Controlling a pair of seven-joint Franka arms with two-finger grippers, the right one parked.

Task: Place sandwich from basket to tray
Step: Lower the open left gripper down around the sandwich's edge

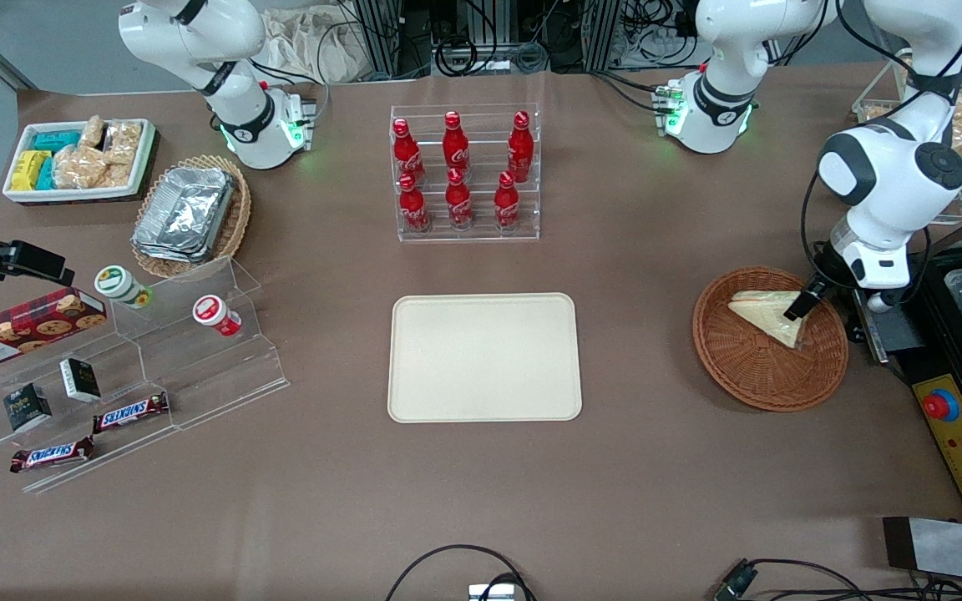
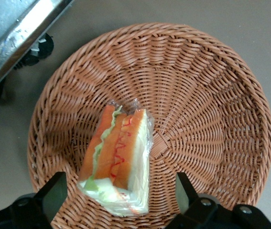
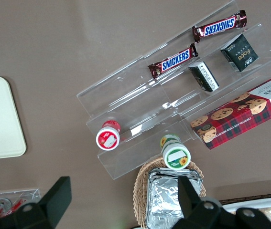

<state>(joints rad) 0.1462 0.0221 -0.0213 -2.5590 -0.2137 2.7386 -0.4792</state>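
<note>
The sandwich, a wrapped white-bread wedge with orange filling and lettuce on its cut edge, lies in the round reddish-brown wicker basket toward the working arm's end of the table. My gripper hangs low over the basket, open, with one finger on each side of the sandwich's wide end and not touching it. The cream-beige tray lies bare in the middle of the table.
A rack of red cola bottles stands farther from the front camera than the tray. Black equipment with a red button sits beside the basket at the table's end. Acrylic steps with snacks and an oval basket of foil containers lie toward the parked arm's end.
</note>
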